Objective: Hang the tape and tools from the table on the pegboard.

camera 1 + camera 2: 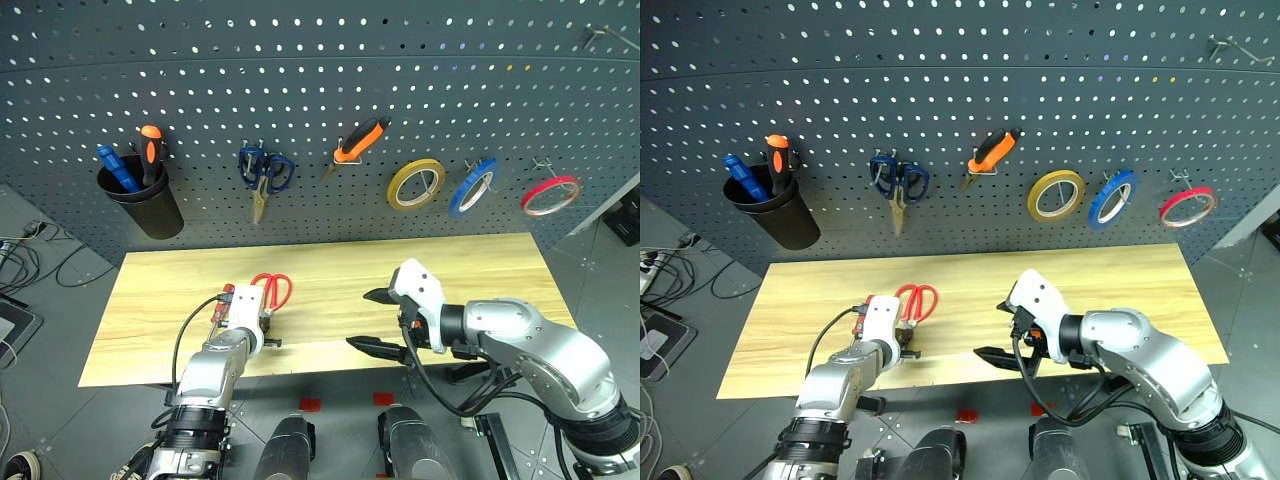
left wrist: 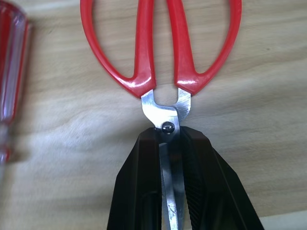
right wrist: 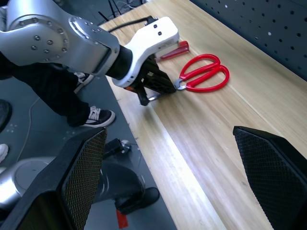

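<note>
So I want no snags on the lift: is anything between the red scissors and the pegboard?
Nothing visible. The left gripper is shut on the blades of the red scissors, and bare table runs from there to the pegboard. The red screwdriver lies beside them, not in the way.

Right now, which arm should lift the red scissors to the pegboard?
Left. The left gripper is already shut on the blades of the red-handled scissors lying on the table. The right gripper hangs open above the table's front edge, holding nothing, well to the scissors' right.
</note>
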`<move>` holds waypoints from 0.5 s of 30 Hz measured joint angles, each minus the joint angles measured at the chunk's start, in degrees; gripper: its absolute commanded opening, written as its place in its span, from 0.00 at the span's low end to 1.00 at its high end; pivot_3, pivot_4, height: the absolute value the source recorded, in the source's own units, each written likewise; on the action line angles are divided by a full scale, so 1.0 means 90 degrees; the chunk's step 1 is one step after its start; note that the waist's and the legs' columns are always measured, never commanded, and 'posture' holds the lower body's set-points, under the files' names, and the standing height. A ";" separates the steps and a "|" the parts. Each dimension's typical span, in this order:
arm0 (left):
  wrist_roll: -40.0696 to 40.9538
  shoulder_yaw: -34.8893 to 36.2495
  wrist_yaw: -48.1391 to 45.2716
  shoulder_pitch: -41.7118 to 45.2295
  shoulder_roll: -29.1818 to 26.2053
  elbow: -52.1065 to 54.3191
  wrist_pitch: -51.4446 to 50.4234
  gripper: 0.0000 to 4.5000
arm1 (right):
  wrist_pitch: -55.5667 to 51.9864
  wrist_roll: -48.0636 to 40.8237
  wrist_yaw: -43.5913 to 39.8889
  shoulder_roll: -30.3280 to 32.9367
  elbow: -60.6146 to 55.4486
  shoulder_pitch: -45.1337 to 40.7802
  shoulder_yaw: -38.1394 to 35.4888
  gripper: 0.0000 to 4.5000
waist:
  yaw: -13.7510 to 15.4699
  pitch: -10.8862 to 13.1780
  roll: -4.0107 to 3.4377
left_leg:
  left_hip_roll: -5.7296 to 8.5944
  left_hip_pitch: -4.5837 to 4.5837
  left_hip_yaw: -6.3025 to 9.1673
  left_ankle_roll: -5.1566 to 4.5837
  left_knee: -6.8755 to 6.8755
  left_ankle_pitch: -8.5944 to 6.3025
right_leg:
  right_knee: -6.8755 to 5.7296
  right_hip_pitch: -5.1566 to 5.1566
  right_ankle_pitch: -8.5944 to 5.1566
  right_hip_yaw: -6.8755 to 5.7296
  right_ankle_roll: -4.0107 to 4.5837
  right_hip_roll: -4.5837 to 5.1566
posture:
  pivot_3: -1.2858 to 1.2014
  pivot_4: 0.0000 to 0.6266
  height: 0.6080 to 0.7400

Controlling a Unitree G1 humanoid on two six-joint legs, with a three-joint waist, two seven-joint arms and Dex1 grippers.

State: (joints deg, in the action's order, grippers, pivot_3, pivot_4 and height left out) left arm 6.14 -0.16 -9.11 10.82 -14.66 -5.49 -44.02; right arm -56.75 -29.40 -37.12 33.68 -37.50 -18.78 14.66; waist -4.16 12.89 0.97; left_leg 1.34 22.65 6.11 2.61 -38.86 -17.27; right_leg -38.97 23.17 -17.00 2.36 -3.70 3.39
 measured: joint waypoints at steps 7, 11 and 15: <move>-0.0292 -0.0374 -0.0596 -0.0958 -0.0675 0.0607 0.1217 0.06 | 0.0005 0.0021 0.0057 0.0100 -0.0033 -0.0012 -0.0004 1.00 | -0.0058 0.0008 0.0000 | -0.0009 0.0005 0.0006 0.0000 0.0008 0.0000 | 0.0004 0.0008 0.0000 -0.0001 0.0001 0.0001 | 0.47 0.38 1.00; -0.0652 -0.0335 -0.0624 -0.1257 -0.1170 0.1156 0.2357 0.06 | 0.0033 0.0034 0.0084 0.0104 -0.0050 -0.0064 -0.0017 1.00 | -0.0046 0.0009 0.0000 | -0.0004 0.0008 0.0006 0.0001 0.0009 0.0000 | 0.0006 0.0009 0.0000 -0.0003 0.0001 0.0018 | 0.47 0.37 1.00; -0.1014 -0.0126 -0.0552 -0.1475 -0.1528 0.1503 0.3627 0.06 | 0.0160 0.0039 0.0079 0.0104 -0.0065 -0.0208 -0.0032 1.00 | -0.0046 0.0010 0.0001 | -0.0002 0.0011 0.0002 0.0000 0.0009 0.0000 | 0.0012 0.0009 0.0000 -0.0002 0.0001 0.0021 | 0.47 0.36 1.00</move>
State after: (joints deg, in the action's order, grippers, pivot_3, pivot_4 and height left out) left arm -2.99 -1.30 -14.09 -2.45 -28.41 8.03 -11.37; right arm -55.32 -29.05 -36.41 34.62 -38.09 -20.65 14.37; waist -4.58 12.98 0.98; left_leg 1.32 22.76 6.13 2.61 -38.78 -17.27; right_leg -38.86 23.25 -17.00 2.34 -3.70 3.58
